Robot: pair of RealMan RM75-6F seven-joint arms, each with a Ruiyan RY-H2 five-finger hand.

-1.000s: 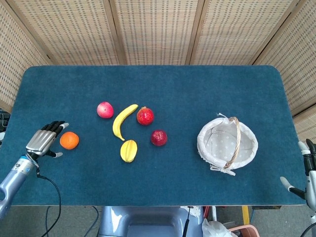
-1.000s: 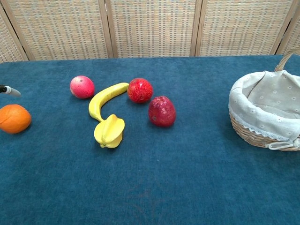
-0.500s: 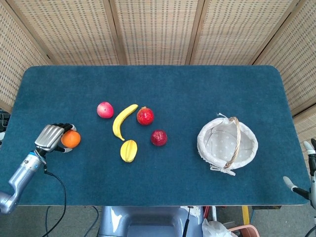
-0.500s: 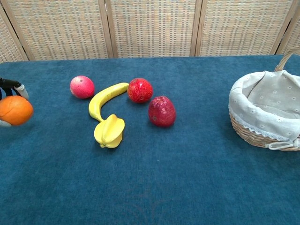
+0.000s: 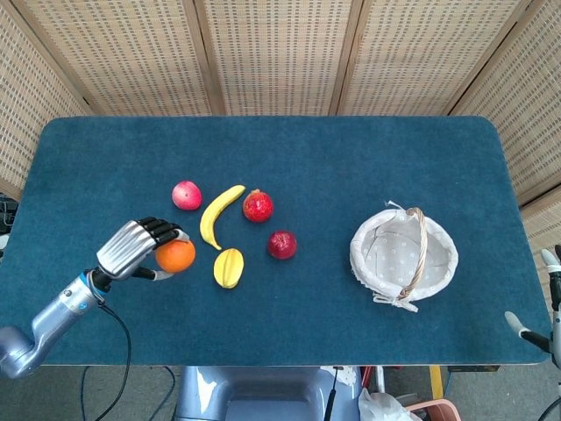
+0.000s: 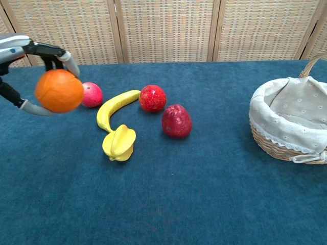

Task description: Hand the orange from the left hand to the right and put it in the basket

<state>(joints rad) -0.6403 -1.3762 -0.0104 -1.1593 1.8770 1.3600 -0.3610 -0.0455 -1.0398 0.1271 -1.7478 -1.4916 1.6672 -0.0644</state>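
Orange lifted off the table since earlier frame, carried rightward toward star fruit. Left hand grips it, fingers wrapped over. Right hand at the table's right edge, posture indeterminate. Basket well apart. No legible writing.

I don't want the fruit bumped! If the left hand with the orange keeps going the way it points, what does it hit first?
Probably the starfruit, though height is unclear.
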